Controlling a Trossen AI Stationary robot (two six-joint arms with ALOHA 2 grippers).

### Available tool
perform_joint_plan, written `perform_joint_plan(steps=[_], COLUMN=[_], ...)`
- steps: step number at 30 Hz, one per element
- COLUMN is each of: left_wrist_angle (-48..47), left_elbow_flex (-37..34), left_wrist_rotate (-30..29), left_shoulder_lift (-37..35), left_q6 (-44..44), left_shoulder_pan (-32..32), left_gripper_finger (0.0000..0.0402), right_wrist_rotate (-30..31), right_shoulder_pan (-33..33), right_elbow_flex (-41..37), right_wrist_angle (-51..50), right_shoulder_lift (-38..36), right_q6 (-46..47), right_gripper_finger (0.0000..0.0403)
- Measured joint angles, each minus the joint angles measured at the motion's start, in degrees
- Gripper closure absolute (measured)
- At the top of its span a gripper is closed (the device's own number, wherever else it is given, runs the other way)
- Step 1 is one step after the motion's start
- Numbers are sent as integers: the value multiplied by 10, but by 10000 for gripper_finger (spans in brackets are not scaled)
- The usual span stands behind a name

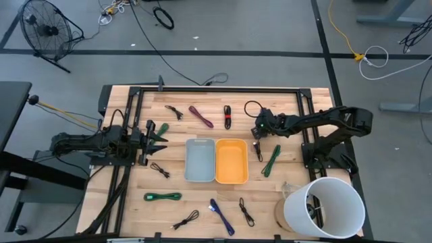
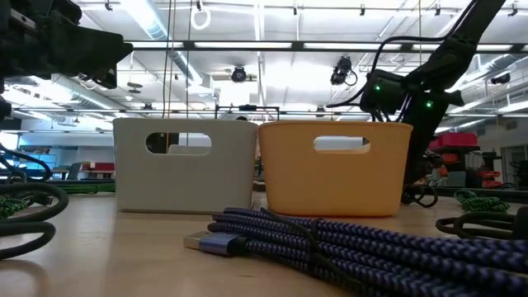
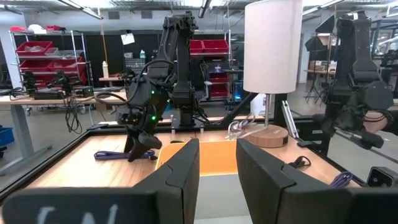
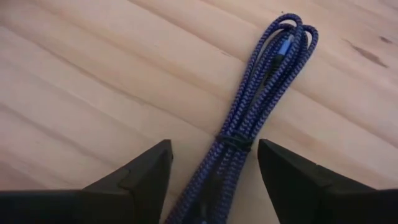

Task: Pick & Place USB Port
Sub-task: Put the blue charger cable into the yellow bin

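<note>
**My hand could miss the cable**

My right hand hangs low over a dark blue cable, just past the far right corner of the orange bin. My fingers are spread wide, one on each side of the bundle. I am not holding it yet.

If I close too high, I may pinch only one loop, and the rest could slip out. If I push too low, my fingers could bump the worktop. The cable could also snag on the bin's rim when I carry it over.

My left hand waits on the other side of the grey bin, half open, holding nothing.
</note>
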Motion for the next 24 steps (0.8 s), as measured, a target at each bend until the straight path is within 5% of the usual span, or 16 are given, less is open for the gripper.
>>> perform_joint_plan(steps=[4,11,17,24], left_wrist_angle=[0,0,0,0], left_elbow_flex=[0,0,0,0], left_wrist_rotate=[0,0,0,0], left_shoulder_lift=[0,0,0,0], left_q6=[0,0,0,0], left_shoulder_pan=[0,0,0,0], left_gripper_finger=[291,291,291,291], right_wrist_rotate=[-6,-17,-41,-46], right_shoulder_pan=[0,0,-1,25], right_elbow_flex=[0,0,16,138], right_wrist_angle=[1,2,-30,-156], right_shoulder_lift=[2,3,-21,-85], right_q6=[26,20,10,-21], right_gripper_finger=[214,382,392,392])
